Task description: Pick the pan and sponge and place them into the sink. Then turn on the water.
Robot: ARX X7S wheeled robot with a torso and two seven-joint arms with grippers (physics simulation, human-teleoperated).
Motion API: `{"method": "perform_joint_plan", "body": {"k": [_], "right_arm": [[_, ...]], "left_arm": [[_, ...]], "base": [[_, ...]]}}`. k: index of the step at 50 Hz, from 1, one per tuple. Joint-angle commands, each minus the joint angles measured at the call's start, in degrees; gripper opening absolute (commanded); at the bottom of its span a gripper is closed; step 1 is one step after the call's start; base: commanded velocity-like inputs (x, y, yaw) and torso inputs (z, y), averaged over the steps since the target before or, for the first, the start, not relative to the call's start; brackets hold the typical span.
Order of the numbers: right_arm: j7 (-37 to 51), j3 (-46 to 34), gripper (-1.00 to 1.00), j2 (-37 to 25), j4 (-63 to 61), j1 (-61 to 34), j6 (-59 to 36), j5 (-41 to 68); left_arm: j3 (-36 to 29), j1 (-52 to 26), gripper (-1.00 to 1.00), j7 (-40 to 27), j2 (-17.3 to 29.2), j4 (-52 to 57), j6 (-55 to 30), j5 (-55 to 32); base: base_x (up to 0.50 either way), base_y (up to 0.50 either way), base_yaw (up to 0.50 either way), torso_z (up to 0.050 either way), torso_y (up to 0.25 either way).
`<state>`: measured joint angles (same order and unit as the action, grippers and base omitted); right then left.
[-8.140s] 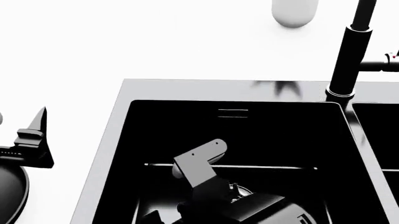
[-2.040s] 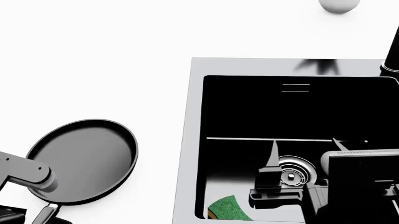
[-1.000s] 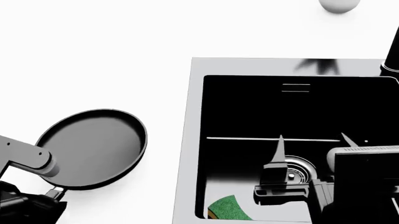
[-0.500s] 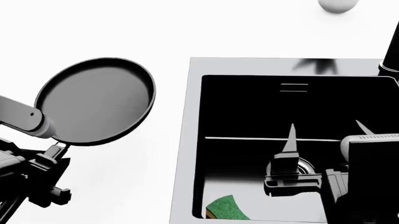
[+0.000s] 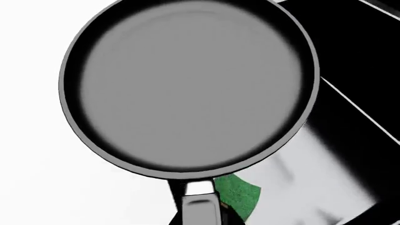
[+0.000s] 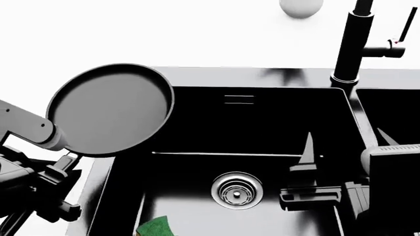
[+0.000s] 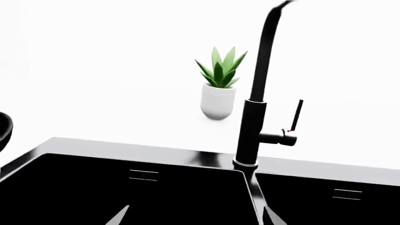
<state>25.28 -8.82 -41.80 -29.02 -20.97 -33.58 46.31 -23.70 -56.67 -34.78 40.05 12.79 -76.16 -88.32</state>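
Black pan [image 6: 110, 109] now lifted over the sink [image 6: 249, 77] left rim, left gripper [image 6: 60, 169] fingers pinching its handle, sponge [image 6: 153, 228] lying inside the basin, right gripper [image 6: 345, 147] spread open over the basin's right side, faucet [image 6: 349, 44] and potted plant [image 7: 218, 89] behind.

Across the top of your head view runs a white countertop [image 6: 131, 29], the sink [image 6: 196, 76] set into it. A white plant pot [image 6: 300, 7] stands at the upper edge, a black faucet [image 6: 347, 49] upper right.
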Motion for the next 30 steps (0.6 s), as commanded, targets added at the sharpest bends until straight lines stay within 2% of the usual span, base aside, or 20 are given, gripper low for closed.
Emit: {"method": "perform_joint_plan", "body": {"k": [1,8,11,17,30], "right_arm": [[-0.3,-0.43,1.0,0.0,-0.09,0.12,0.22,-0.25],[0.3,0.06,1.0,-0.55,-0.9,-0.23,-0.47,0.44],[0.78,0.21,1.0,-0.91,-1.35,-0.59,-1.24,0.9],[1.44,0.02,1.0,-1.82,-2.28,-1.22,-2.69,1.21],[1.08,0.2,1.0,-1.83,-1.6,-0.7,-2.07,1.11]], "left_arm": [[0.58,-1.19,-1.0,-0.14,-0.04,0.43,0.77,1.94],[0.76,-0.64,-1.0,0.93,1.1,0.78,1.32,2.17],[0.01,-0.75,-1.0,0.36,0.0,0.48,1.57,2.81],[0.28,-0.48,-1.0,1.79,1.32,0.82,1.94,2.93],[-0.6,-0.78,-1.0,1.58,0.54,0.24,2.53,3.52]], "base": [[0.11,-0.48,0.0,0.0,0.0],[0.11,-0.43,0.0,0.0,0.003],[0.11,-0.29,0.0,0.0,0.0],[0.0,0.0,0.0,0.0,0.002],[0.0,0.0,0.0,0.001,0.002]]}}
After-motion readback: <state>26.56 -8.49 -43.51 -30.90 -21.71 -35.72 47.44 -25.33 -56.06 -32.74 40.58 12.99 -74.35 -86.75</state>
